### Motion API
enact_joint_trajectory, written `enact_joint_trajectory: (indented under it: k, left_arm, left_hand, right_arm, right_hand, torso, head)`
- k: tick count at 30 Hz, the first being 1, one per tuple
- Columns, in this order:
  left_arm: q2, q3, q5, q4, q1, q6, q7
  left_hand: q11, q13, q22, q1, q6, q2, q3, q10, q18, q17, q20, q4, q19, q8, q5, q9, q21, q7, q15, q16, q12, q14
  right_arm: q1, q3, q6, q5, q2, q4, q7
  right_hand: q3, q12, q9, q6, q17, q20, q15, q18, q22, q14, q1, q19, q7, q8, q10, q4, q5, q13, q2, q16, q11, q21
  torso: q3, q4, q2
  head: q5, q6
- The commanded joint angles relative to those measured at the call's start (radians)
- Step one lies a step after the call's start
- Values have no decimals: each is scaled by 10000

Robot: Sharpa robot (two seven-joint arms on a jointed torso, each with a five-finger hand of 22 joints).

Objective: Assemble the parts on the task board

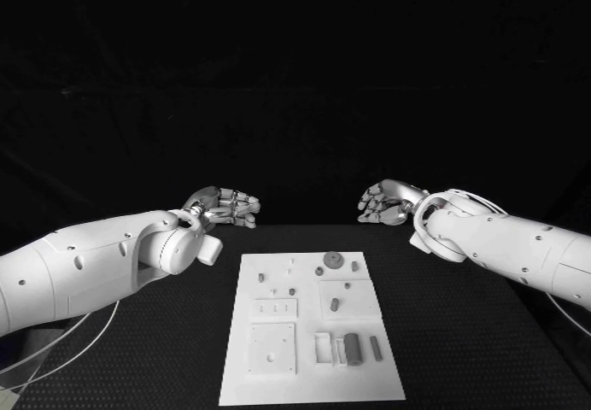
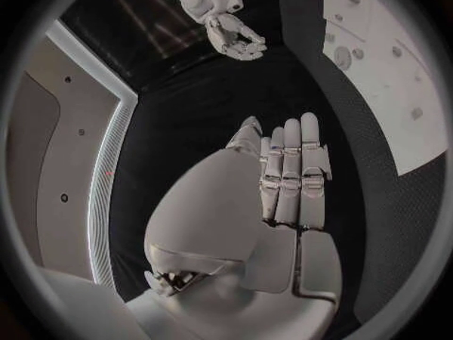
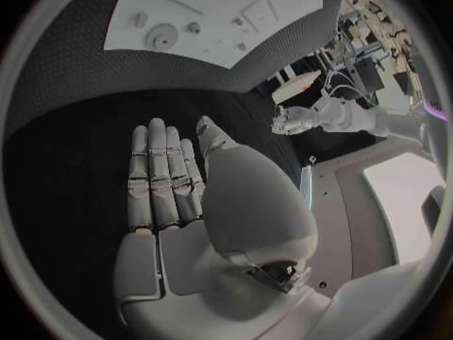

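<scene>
Above the far end of the task board [image 1: 312, 329], the left hand [image 1: 228, 206] and right hand [image 1: 388, 203] hang with fingers loose, holding nothing.

Clearance over task board [image 1: 277, 376]
Unobstructed from above; left hand [image 1: 225, 207] and right hand [image 1: 388, 203] flank far end, low parts [image 1: 353, 348] only.
</scene>
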Motion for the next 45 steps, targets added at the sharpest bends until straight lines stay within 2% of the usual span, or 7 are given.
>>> enact_joint_trajectory:
  k: [1,12,16,20,24,30,45]
  left_arm:
    - [-160,23,-279,447,97,303,133]
    - [-362,38,-319,1081,314,186,113]
    - [-390,45,-319,1148,316,143,107]
    - [-434,47,-319,1202,316,155,88]
    - [-465,50,-319,1242,329,152,60]
    - [-478,56,-319,1264,353,173,70]
    - [-543,60,-319,1366,470,217,32]
  left_hand:
    - [34,-19,30,-146,49,-124,-90,48,105,105,-28,12,100,-76,-37,-34,72,15,6,1,-86,105]
    - [83,-42,62,-339,37,-194,-97,48,21,270,-106,15,105,-165,-35,-94,46,65,1,-93,-226,112]
    - [93,-46,69,-388,34,-208,-90,52,1,309,-121,16,104,-184,-36,-107,38,78,1,-122,-258,112]
    - [98,-49,74,-431,31,-221,-86,53,-14,340,-130,18,101,-199,-37,-117,30,85,1,-144,-284,113]
    - [101,-51,78,-460,31,-229,-81,55,-23,361,-138,17,101,-209,-37,-123,25,91,1,-161,-300,113]
    - [102,-53,83,-483,31,-235,-70,57,-31,387,-147,14,102,-219,-36,-130,20,96,0,-182,-321,112]
    - [110,-58,100,-577,25,-305,-50,62,-63,472,-159,15,85,-253,-45,-150,-5,97,7,-257,-385,95]
  right_arm:
    - [-5,5,162,-2479,171,25,-364]
    - [-96,6,847,-4126,539,221,-1070]
    - [-131,6,1183,-4346,516,531,-1152]
    - [-135,6,1418,-4540,437,852,-1214]
    - [-210,5,1532,-4619,560,761,-1182]
    - [-360,5,1546,-4795,701,577,-1223]
    - [-493,5,1505,-4971,895,392,-1340]
  right_hand:
    - [227,-141,281,518,1525,-1019,-808,199,706,2140,-42,2521,-143,-166,791,-326,34,203,-119,1920,-400,1394]
    - [993,-935,299,630,3147,-1726,-797,199,877,2524,-957,3236,-74,-867,883,-1467,46,193,-144,4514,-374,3763]
    - [1635,-1165,296,653,3328,-1857,-751,199,861,2486,-1699,3144,-40,-1070,920,-2204,47,184,-192,5152,-323,4611]
    - [2766,-1387,311,616,3214,-1902,-687,199,832,2401,-2939,2982,5,-1276,892,-3367,48,120,-239,5564,-258,5278]
    - [3284,-1427,342,643,3112,-1920,-618,199,819,2387,-3541,2990,-23,-1301,673,-3863,37,22,-269,5698,-167,5438]
    - [3818,-1403,345,588,2979,-1947,-537,199,805,2351,-4101,3012,-79,-1359,448,-4346,25,-129,-266,5848,-102,5562]
    - [4015,-1406,326,497,2918,-1976,-521,199,803,2349,-4324,3051,-52,-1409,403,-4496,16,-192,-308,5955,-84,5627]
  torso:
    - [0,189,262]
    - [-100,505,781]
    - [-148,597,949]
    - [-175,661,1071]
    - [-205,683,1171]
    - [-245,729,1334]
    - [-310,828,1645]
  head:
    - [-88,118]
    - [-334,202]
    - [-411,192]
    - [-454,202]
    - [-522,207]
    - [-568,236]
    - [-662,298]
